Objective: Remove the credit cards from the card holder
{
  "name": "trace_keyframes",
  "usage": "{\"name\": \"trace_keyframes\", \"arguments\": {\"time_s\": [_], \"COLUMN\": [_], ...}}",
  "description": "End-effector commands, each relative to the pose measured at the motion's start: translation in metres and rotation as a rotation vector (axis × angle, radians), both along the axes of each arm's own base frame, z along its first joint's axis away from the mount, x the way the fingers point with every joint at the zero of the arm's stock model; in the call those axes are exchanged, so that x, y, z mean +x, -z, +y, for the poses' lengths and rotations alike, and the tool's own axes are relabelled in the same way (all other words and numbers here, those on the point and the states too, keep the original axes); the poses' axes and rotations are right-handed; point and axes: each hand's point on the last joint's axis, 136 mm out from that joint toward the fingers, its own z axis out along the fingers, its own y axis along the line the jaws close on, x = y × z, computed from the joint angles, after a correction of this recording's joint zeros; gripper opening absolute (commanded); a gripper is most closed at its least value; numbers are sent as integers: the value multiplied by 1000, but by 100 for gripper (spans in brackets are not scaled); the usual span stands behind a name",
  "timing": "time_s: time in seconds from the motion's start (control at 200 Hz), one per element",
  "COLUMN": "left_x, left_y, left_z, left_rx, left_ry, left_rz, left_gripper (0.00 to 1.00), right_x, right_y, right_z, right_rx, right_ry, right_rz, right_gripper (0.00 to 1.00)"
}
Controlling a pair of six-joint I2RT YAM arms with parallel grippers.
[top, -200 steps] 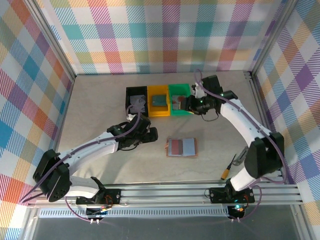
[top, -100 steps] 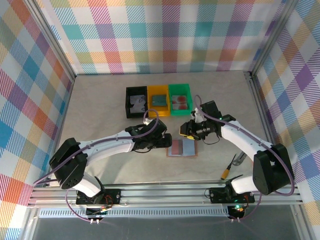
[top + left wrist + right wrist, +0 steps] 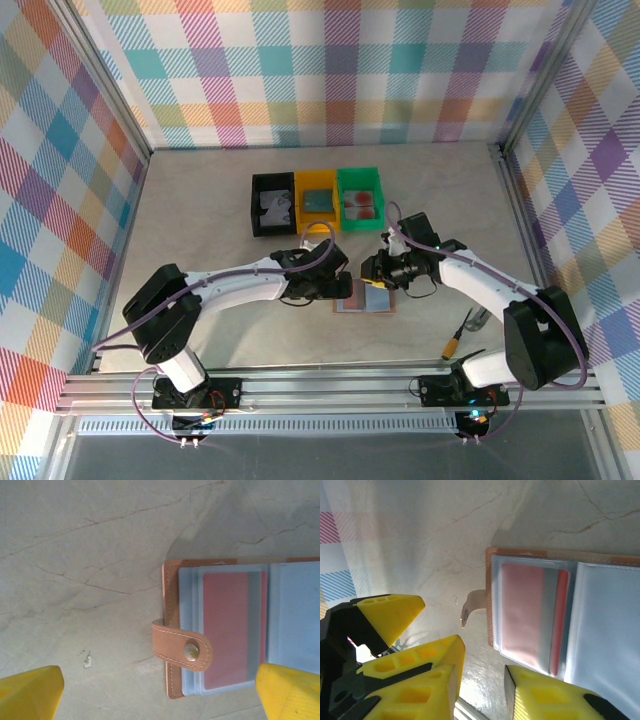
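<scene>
The card holder [image 3: 372, 298] lies open on the table, brown leather with clear grey-blue pockets. A red credit card [image 3: 227, 630] sits in its left pocket, and the snap strap [image 3: 182, 650] is folded over that edge. My left gripper [image 3: 340, 285] hovers over the holder's left edge, wide open [image 3: 160, 695] and holding nothing. My right gripper [image 3: 378, 272] is low over the holder's upper middle. Its fingers [image 3: 485, 690] stand apart with bare table between them. The red card [image 3: 520, 615] lies just beyond them.
At the back stand a black bin [image 3: 258, 205], a yellow bin [image 3: 301, 205] and a green bin [image 3: 343, 195], each with a card inside. A small black and orange tool [image 3: 462, 338] lies at the front right.
My right arm came back from the green bin down to the holder, and its jaws narrowed. My left arm swung right to the holder's left edge, still open.
</scene>
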Motion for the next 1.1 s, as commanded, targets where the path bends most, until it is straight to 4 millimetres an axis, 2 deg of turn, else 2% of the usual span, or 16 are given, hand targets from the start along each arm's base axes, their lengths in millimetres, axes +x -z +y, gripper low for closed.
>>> {"name": "trace_keyframes", "arguments": {"time_s": [0.0,0.54,1.095], "left_x": [-5,-13,-23], "left_y": [3,30,55], "left_z": [-2,0,5], "left_rx": [25,69,126], "left_ry": [2,5,11], "left_rz": [38,110,187], "left_gripper": [98,97,96], "right_x": [-2,-11,-15], "right_y": [13,44,66], "right_z": [2,-1,-6], "right_rx": [-6,-52,-101], "right_ry": [12,25,31], "right_rz": [29,100,125], "right_gripper": [29,19,19]}}
